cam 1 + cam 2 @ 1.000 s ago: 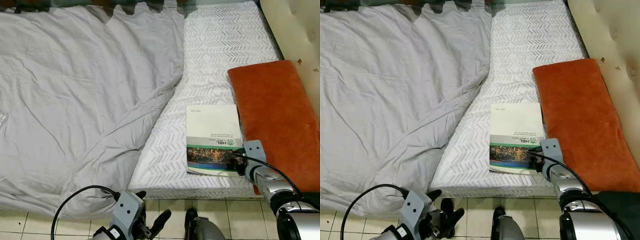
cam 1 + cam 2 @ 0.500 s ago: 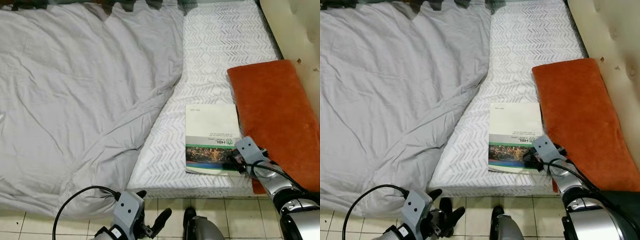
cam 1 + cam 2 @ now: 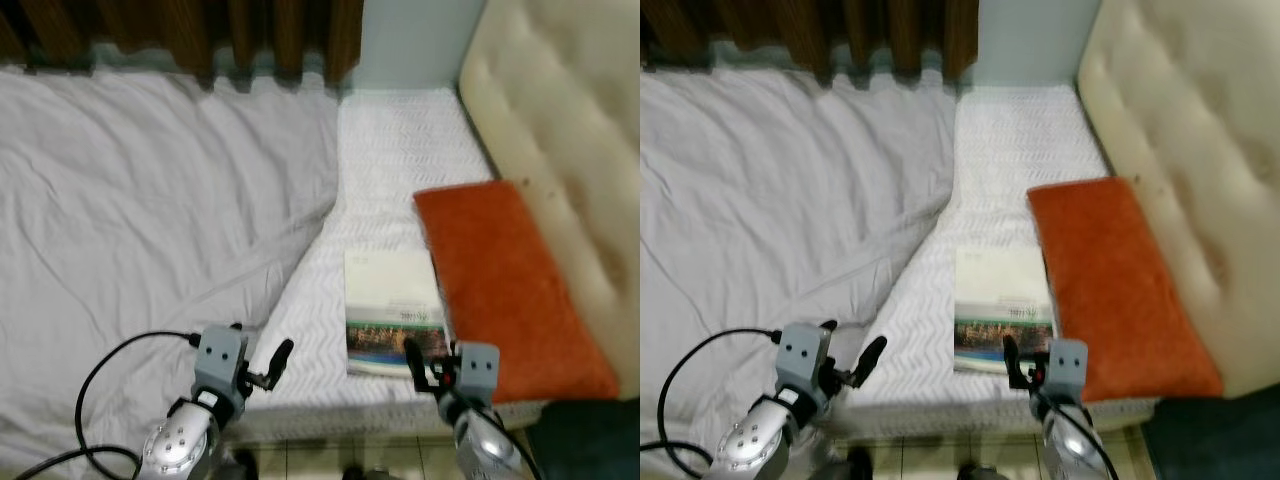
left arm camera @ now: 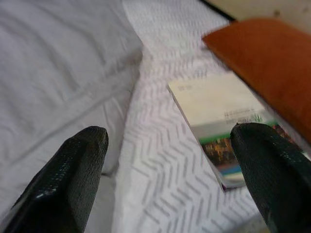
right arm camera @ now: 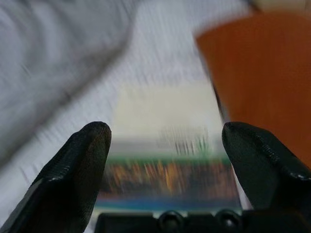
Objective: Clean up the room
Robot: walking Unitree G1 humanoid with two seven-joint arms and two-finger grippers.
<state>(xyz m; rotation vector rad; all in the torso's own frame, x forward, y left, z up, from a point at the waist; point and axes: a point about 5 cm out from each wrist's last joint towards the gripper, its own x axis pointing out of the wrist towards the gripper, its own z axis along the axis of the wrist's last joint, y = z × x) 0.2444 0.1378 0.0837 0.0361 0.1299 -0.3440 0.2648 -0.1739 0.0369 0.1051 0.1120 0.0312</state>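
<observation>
Right tool (image 3: 432, 368) backed off book's (image 3: 391, 310) near edge, fingers spread, nothing held. Head view lifted; headboard (image 3: 560, 120) now seen. Left tool (image 3: 262, 365) raised, also spread and empty. Book lying flat on bed (image 3: 390, 150) beside orange cushion (image 3: 500, 280). Book let go and left there.

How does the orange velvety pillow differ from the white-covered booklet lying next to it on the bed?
The orange velvety pillow is thick, soft and one plain colour; the white-covered booklet is thin, flat and carries a photo strip with print. The pillow is longer and lies against the padded headboard; the booklet lies on its inner side. Both rest on the chevron-patterned sheet.
</observation>
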